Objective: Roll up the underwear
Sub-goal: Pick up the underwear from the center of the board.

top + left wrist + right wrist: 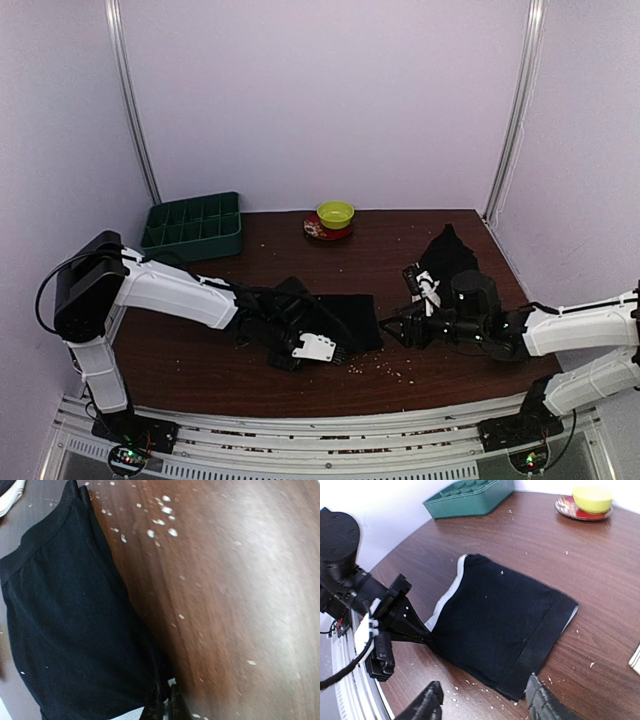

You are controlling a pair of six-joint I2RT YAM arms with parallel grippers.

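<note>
At centre of top view, plain black underwear (pixel 335 312) lies flat on table (pixel 400 235), spread ready for rolling. Left gripper (pixel 426 638) pinched shut on its white-banded corner, likely to start roll from that edge. Right gripper (pixel 487 702), bottom of own wrist view, fingers apart, empty, just short of opposite hem, probably to steady it. Strapped underwear (pixel 447 255) bunched right of centre, not yet handled.
</note>
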